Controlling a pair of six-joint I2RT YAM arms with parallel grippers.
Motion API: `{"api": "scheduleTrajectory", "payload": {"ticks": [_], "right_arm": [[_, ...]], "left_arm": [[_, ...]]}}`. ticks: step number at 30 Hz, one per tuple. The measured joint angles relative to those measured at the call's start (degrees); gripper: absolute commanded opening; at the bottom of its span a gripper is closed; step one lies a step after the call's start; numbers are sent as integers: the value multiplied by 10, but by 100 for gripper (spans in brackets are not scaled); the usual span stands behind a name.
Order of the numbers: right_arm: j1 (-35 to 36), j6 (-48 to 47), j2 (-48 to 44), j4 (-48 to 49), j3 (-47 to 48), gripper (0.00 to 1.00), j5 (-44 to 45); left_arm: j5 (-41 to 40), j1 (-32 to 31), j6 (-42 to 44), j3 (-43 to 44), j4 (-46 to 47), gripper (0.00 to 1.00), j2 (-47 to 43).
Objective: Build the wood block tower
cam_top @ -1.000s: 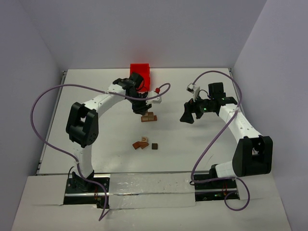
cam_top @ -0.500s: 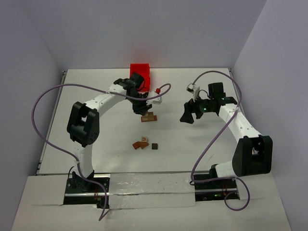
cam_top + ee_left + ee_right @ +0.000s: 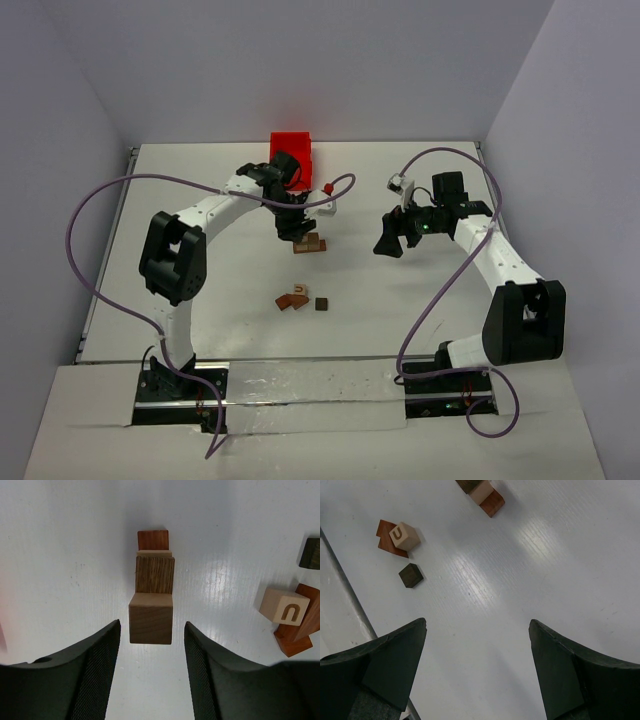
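While stretched forward over the table, left gripper hangs above the wood block tower, jaws spread, touching nothing. Right gripper gapes, hovering apart. Both poses barely changed from earlier.

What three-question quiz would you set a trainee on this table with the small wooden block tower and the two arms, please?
1. True or false: the left gripper is shut on the small wood block tower of light tan, dark brown and reddish-brown blocks.
2. Which letter shows on the loose light tan wooden cube? A) U B) K C) T
3. Fill in: the right gripper holds ____.
Key: 1 false, its jaws stand open on either side of the tower; 2 A; 3 nothing.
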Motion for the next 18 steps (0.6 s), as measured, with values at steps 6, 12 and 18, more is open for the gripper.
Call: {"api": "scheduleTrajectory", "payload": {"ticks": [6, 12, 18], "right_arm": [[0, -2, 0, 0, 0, 90, 0], [15, -11, -3, 0, 0, 90, 9], [121, -20, -39, 14, -17, 86, 51]], "left_arm": [[1, 0, -2, 10, -4, 86, 0], [23, 6, -8, 43, -14, 86, -10], [86, 52, -44, 33, -3, 85, -96]]}}
